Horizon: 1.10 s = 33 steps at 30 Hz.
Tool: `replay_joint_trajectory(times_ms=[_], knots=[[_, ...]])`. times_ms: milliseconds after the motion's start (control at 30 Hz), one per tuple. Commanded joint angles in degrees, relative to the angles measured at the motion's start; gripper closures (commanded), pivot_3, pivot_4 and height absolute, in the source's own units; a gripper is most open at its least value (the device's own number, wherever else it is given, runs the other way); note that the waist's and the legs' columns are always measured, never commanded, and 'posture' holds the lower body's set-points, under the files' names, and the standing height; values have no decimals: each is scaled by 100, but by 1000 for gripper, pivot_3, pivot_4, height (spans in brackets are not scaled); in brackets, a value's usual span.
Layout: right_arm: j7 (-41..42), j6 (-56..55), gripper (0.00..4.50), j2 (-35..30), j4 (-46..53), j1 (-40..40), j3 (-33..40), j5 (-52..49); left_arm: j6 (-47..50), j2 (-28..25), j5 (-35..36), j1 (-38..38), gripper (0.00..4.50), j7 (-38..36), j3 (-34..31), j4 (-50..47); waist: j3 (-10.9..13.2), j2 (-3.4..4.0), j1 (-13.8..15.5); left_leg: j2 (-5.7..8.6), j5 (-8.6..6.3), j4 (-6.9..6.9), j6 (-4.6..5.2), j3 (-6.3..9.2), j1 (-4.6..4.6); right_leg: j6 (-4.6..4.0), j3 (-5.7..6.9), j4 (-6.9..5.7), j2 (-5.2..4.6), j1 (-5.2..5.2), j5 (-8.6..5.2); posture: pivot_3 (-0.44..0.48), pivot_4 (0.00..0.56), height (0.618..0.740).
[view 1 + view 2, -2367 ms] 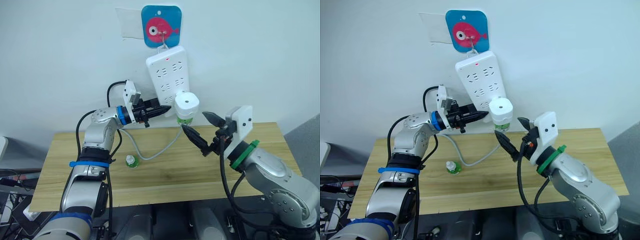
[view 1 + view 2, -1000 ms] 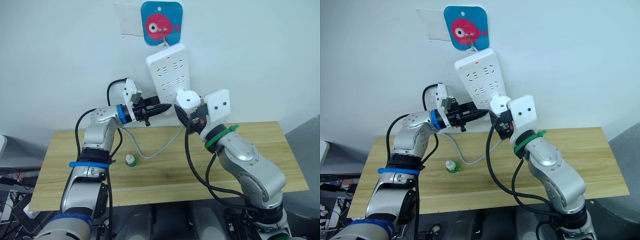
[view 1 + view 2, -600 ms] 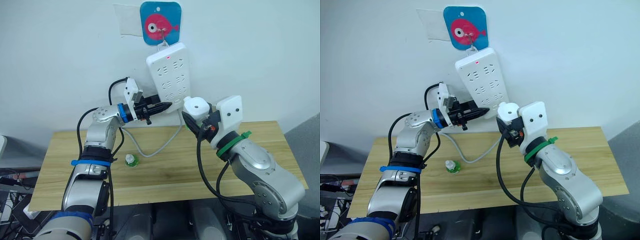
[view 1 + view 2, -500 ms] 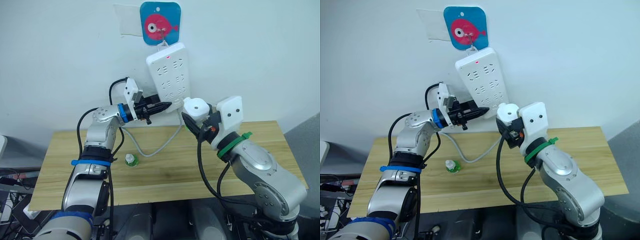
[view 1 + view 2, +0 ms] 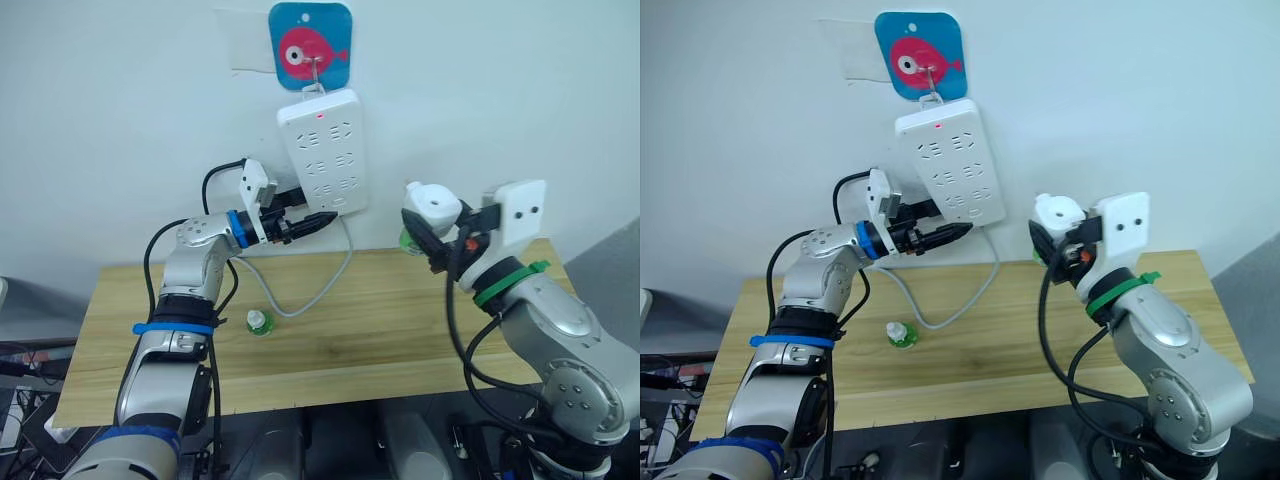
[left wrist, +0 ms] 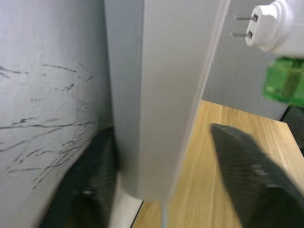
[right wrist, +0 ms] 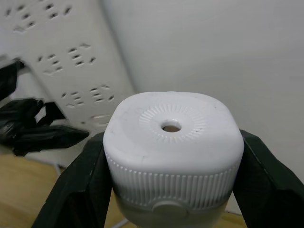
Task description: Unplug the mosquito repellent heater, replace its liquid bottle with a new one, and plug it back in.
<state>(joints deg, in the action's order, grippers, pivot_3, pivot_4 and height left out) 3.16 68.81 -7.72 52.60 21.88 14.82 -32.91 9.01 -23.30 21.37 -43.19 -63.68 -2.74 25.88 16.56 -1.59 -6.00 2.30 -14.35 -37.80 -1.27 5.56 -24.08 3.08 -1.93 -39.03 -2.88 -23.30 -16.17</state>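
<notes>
So the right gripper is clamped on the heater, one finger on each side of its white body, top vent facing the wrist camera. The heater's unplugged and up in the air, well clear of the strip, with the green bottle hanging off its bottom end. Its long axis (vent to bottle) runs roughly across the right gripper's fingers, tilted a bit off vertical.

The left gripper sits at the strip's lower edge with its fingers spread either side of it, bracing it I'd guess; I can't tell if they're actually squeezing it. From there the heater lies off to the robot's right, across the gap.

For the swap, I'd say what matters is that the bottle end points down and away from the right gripper, so the left arm is the free one to reach it and twist it off. The spare bottle stands on the table below the left arm, next to the cable.

The left wrist view shows the two prongs sticking out bare, plus the bottle. The right wrist view shows the grip and the vent.
</notes>
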Motion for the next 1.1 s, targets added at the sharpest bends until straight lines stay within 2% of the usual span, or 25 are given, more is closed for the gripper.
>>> replay_joint_trajectory(times_ms=[33, 167, 333, 467, 567, 633, 767, 1100], knots=[[-234, 286, 1533, 418, 81, 153, 638, -591, 261, -234, 150, 264, 102, 211, -300, -406, 3, 5, -32, -1, 0, 0, 0, 0, 0, -1, 0, 0, 0, 0, 0, -194, 312, 740], [-727, 598, 1533, 1119, -102, 209, 1388, -1210, 729, -498, 422, 1052, 19, 402, -469, -1532, 10, 17, -144, -2, 0, 11, 0, -5, 1, -1, -15, -1, 1, -9, 0, -185, 317, 740], [-1758, 565, 1533, 1870, -511, 197, 2327, -2179, 1234, -712, 793, 2290, 19, 633, -446, -3495, 24, 38, -121, 0, 0, 48, -1, -16, -25, -4, -22, 16, -13, -45, -1, -160, 320, 740], [-3062, -164, 1533, 2356, -917, -160, 2435, -3666, 1638, -353, 1153, 2889, 19, 1354, -166, -5143, 27, 44, -50, 4, 1, 60, -1, -42, -41, -4, -39, 12, -23, -74, -1, -145, 318, 740], [-4049, -1038, 1533, 2280, -1134, -433, 2068, -4952, 1739, -36, 1113, 3090, 19, 1814, 209, -5762, 27, 44, -50, 3, 5, 60, 4, -56, -41, -4, -45, 7, -23, -75, -1, -147, 316, 740], [-4484, -1577, 1533, 2119, -1175, -577, 1648, -5664, 1541, 202, 796, 3237, 19, 1948, 715, -5765, 27, 44, -59, 2, 9, 61, 10, -67, -35, -3, -50, 2, -21, -74, 0, -152, 317, 740], [-4913, -2339, 1533, 1586, -1099, -919, 880, -6397, 1166, 545, 406, 3164, 19, 2164, 1120, -5393, 28, 46, -79, 0, 13, 66, 18, -83, -27, -3, -58, -1, -16, -73, 0, -163, 311, 740], [-5041, -3638, 1533, 673, -895, -1304, -202, -6859, 165, 951, -178, 2654, 19, 1981, 1694, -4360, 27, 46, -74, 5, 20, 63, 26, -98, -27, 11, -52, 1, -10, -74, 7, -177, 293, 740]])
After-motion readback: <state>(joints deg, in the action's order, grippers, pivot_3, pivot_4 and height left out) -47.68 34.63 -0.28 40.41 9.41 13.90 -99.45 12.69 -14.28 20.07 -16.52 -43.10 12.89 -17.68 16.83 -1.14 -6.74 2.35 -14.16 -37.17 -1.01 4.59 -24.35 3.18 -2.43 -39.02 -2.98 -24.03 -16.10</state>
